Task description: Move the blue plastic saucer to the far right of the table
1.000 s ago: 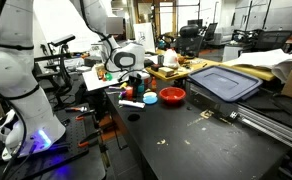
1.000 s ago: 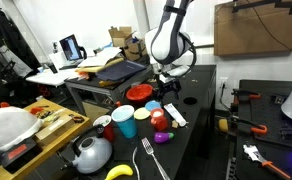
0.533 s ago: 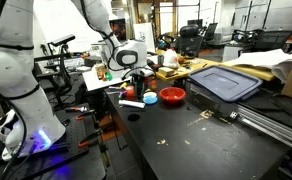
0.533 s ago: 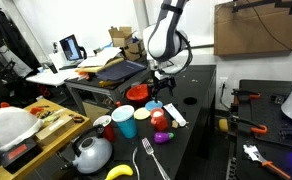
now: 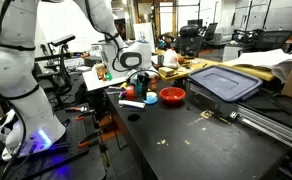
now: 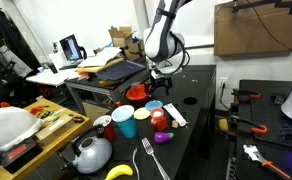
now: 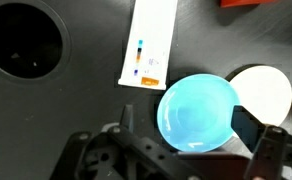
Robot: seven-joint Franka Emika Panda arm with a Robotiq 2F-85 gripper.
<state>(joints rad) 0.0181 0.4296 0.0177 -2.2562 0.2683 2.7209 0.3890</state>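
The blue plastic saucer lies flat on the black table, next to the red bowl. It shows in both exterior views. My gripper is open and empty. It hangs above the saucer, and in the wrist view one finger shows on each side of it. In both exterior views the fingertips are a little above and just beside the saucer, not touching it.
A white labelled tube and a white round lid lie close to the saucer. The grey-blue bin lid and a metal rail lie further along the table. Cups, a fork and a kettle crowd one end.
My gripper has shifted sideways over the table towards the blue saucer. The saucer and the other things have not moved.
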